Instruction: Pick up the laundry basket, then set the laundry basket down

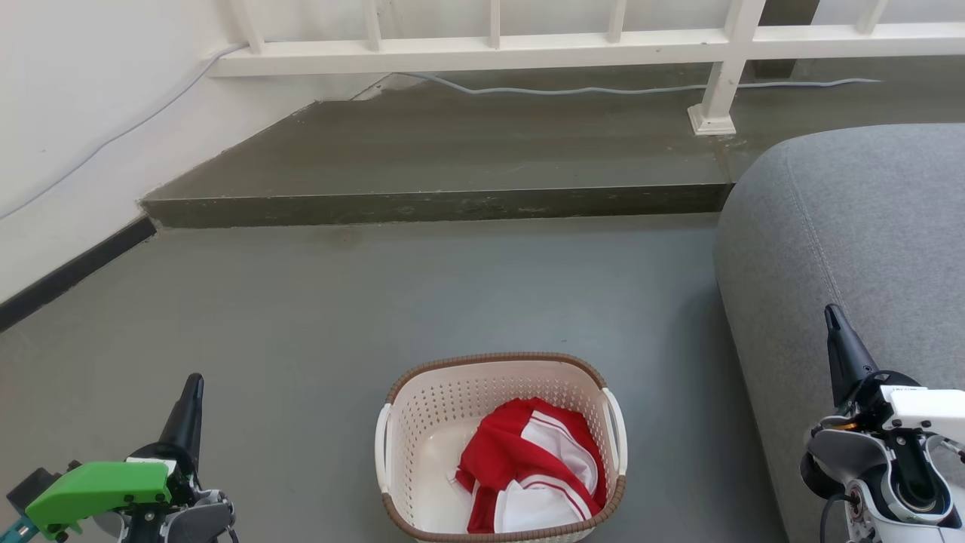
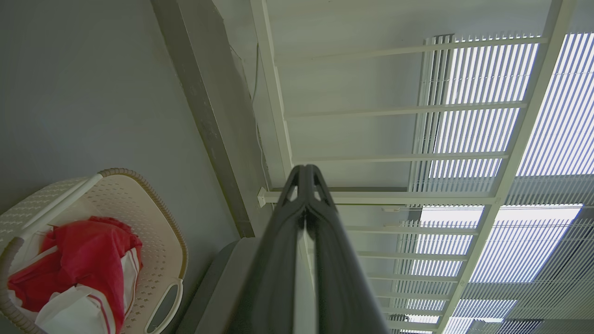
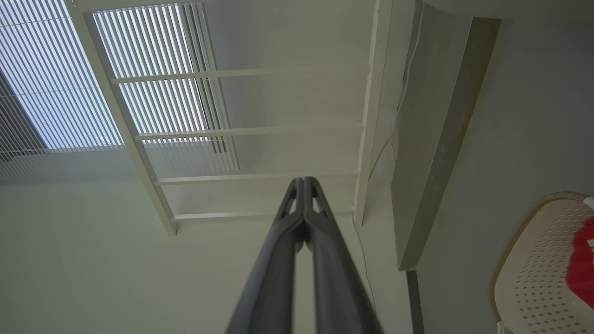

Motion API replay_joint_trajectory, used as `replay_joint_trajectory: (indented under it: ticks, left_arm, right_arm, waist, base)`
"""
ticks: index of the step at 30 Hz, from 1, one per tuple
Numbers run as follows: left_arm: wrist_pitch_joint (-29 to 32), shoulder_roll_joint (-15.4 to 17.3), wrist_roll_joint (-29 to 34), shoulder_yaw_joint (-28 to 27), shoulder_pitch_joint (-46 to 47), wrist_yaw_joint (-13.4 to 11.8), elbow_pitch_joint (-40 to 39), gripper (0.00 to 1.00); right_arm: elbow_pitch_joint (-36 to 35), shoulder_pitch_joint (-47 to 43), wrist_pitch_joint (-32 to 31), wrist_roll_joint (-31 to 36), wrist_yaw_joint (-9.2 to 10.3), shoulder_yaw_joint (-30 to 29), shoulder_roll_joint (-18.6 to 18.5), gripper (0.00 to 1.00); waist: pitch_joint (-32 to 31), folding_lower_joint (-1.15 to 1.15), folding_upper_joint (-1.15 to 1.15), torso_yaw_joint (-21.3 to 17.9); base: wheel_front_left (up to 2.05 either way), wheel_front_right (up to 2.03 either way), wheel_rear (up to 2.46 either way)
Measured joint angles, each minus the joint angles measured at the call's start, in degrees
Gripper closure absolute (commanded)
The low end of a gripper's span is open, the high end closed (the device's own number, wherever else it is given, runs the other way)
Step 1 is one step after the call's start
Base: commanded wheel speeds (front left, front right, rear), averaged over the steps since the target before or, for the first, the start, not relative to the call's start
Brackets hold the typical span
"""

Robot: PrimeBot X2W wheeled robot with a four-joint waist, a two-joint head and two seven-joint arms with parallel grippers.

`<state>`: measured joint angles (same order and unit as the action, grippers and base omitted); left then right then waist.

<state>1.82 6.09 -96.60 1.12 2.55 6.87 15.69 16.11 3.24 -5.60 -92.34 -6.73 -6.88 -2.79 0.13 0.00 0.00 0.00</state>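
- Head view: the basket (image 1: pixel 452 403) is seen upright on the floor (image 1: pixel 339 302), between the left gripper (image 1: pixel 194 386) and right gripper (image 1: pixel 832 318), well apart from both; a red-and-white garment (image 1: pixel 528 460) lies inside.
- Both pairs of jaws are pressed shut on nothing.
- A lift to come or a finished set-down is fitted equally.
- Should it be gripped, both handles (image 1: pixel 384 445) are best taken evenly.
- The floor is smooth and grey, bounded by a step (image 1: pixel 437 204), railing (image 1: pixel 490 49) and sofa (image 1: pixel 867 226).

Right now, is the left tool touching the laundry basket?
Apart. The head view shows a wide strip of floor between the left tool and the laundry basket.
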Motion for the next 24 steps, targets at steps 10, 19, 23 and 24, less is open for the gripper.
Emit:
replay_joint_trajectory:
  ticks: [10,19,23,24]
  left_arm:
    - [0.22,-0.02,0.00,-0.12,0.01,0.00,0.07,1.00]
    - [0.23,-0.04,0.00,-0.20,0.02,0.00,0.10,1.00]
    - [0.23,-0.08,0.00,-0.24,0.03,0.00,0.12,1.00]
    - [0.23,-0.10,0.00,-0.26,0.03,0.01,0.12,1.00]
  right_arm:
    - [0.00,0.01,0.00,0.00,0.00,-0.01,0.01,1.00]
    - [0.00,0.01,0.00,0.00,0.00,-0.03,0.02,1.00]
    - [0.00,0.01,0.00,0.00,0.00,-0.03,0.03,1.00]
    - [0.00,0.01,0.00,0.00,0.00,-0.03,0.03,1.00]
  waist:
    - [0.00,0.00,0.00,0.00]
    - [0.00,0.00,0.00,0.00]
    - [0.00,0.00,0.00,0.00]
    - [0.00,0.00,0.00,0.00]
  base:
    - [0.00,0.00,0.00]
    - [0.00,0.00,0.00]
    - [0.00,0.00,0.00]
    - [0.00,0.00,0.00]
